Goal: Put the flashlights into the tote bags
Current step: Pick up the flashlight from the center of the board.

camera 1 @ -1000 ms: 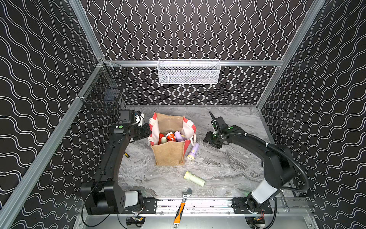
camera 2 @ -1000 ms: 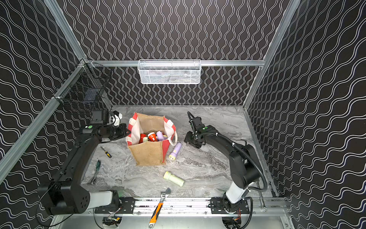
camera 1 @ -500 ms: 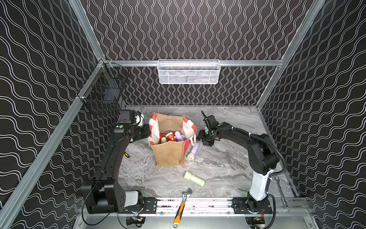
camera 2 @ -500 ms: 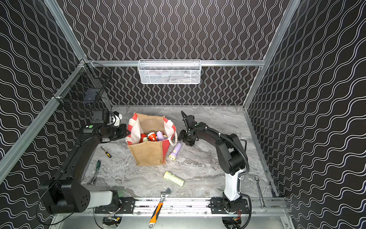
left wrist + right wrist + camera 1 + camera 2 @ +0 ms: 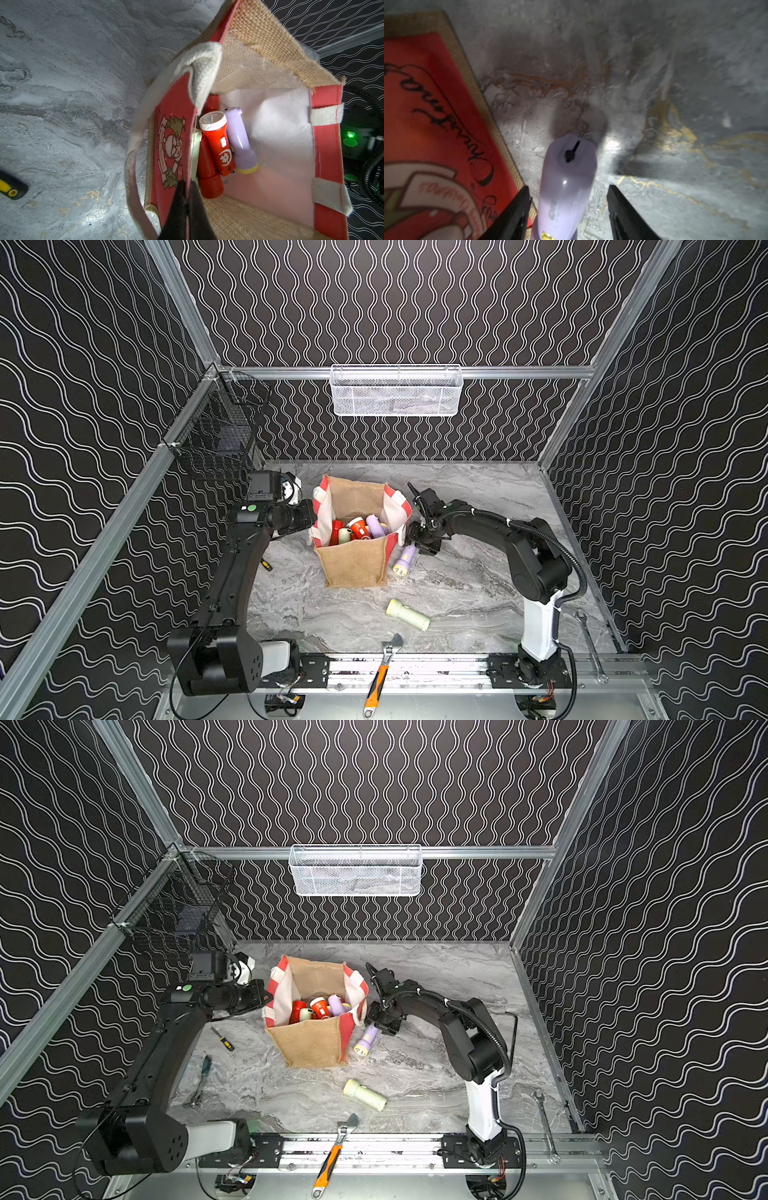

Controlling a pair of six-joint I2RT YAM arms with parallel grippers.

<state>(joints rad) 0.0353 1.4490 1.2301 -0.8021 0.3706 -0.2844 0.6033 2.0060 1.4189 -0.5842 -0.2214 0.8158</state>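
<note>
Right hand, half open, straddles the lilac plastic flashlight lying on the grey marbled table just beside the tan burlap tote bag; left hand pinches its rim. Closing could snag bag fabric.

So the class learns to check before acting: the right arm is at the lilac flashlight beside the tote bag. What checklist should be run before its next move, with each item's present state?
1. The tote bag stands upright, mouth open: ok.
2. The left pincer is shut on the bag's red side panel: ok.
3. The right pincer is open, a jaw on each side of the lilac flashlight: ok.
4. Jaws closed on that flashlight: not ok, gaps show on both sides.
5. Room above the flashlights inside: ok.
6. The pale green flashlight bagged: not ok, it lies on the table.
</note>
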